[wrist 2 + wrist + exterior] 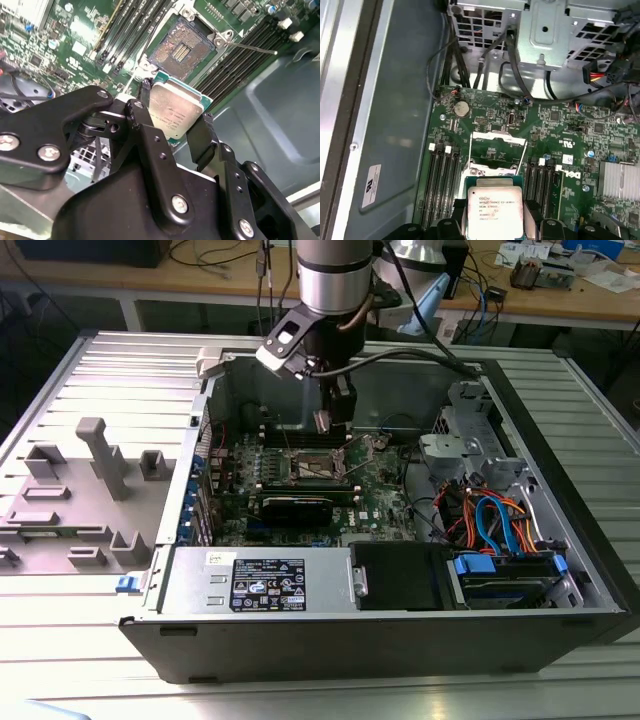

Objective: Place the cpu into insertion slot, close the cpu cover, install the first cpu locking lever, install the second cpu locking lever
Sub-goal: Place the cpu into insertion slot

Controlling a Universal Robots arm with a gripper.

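My gripper (175, 112) is shut on the cpu (177, 110), a flat square chip with a silver-grey top, pinched by two opposite edges between black fingers (201, 137). The cpu (495, 207) hangs a little above the green motherboard (560, 125), just off the insertion slot (179, 47), whose dark centre lies bare inside its silvery rim. The cpu cover (498, 136), a thin silvery frame, stands swung open beyond the slot. A thin locking lever (250, 48) sticks out beside the slot. In the exterior view the gripper (333, 418) hovers over the slot (318, 464) inside the open computer case.
Black memory slots (442, 180) flank the socket on both sides. A metal drive cage (560, 30) with loose cables (490, 520) stands close by. The power supply (260, 580) lines the case front. A grey parts fixture (90, 480) lies at the exterior view's left.
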